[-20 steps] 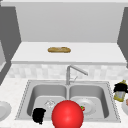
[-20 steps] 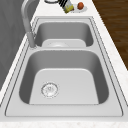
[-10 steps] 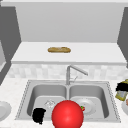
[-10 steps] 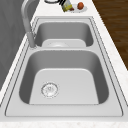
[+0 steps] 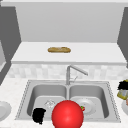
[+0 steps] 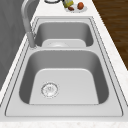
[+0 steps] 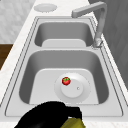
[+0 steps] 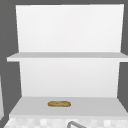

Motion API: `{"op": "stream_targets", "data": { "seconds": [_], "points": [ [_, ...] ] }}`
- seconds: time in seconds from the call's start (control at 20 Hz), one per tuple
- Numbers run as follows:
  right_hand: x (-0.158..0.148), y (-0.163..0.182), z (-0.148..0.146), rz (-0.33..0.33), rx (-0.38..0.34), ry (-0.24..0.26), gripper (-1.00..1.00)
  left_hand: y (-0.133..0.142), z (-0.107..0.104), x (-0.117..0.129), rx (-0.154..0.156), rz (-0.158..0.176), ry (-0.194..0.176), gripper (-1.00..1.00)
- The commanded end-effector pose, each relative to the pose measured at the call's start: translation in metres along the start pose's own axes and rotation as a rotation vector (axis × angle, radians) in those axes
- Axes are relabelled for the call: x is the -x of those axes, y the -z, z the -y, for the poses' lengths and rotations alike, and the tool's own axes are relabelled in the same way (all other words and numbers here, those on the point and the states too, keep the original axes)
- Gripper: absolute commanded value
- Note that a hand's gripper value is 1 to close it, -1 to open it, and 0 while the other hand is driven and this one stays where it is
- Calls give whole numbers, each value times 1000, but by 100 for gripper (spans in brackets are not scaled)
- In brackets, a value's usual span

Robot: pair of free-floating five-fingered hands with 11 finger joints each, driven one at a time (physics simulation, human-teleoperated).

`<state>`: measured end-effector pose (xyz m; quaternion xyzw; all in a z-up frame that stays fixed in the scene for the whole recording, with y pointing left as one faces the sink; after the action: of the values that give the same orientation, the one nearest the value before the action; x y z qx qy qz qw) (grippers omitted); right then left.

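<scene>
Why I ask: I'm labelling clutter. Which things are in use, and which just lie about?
In use: right robot hand on yellow container; left robot hand beside red ball.
Lying about: bread on shelf; red fruit on plate in sink.

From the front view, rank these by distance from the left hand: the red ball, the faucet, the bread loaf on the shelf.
Measured from the left hand at the sink's front left edge:
1. Red ball, right beside it at the front edge.
2. Faucet, behind, at the sink's back rim between the basins.
3. Bread loaf, farthest, up on the shelf behind the sink.
</scene>
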<state>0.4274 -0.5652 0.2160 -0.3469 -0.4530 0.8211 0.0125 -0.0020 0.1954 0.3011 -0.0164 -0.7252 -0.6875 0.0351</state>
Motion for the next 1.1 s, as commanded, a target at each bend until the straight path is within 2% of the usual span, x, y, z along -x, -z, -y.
{"op": "stream_targets", "data": {
  "seconds": [0.0,0.15,0.3,0.7,1.05],
  "points": [
    [18,-14,18,-51,4,-37,100,0,0,0,0,0,0,0],
    [32,-29,28,-40,-5,-19,100,0,0,0,0,0,0,0],
    [45,-41,32,-29,-9,-30,100,0,0,0,0,0,0,0],
    [46,-64,13,-74,11,-168,100,0,0,0,0,0,0,0],
    [40,-99,-1,-104,5,-197,100,0,0,0,0,0,0,0]
  ]
}}
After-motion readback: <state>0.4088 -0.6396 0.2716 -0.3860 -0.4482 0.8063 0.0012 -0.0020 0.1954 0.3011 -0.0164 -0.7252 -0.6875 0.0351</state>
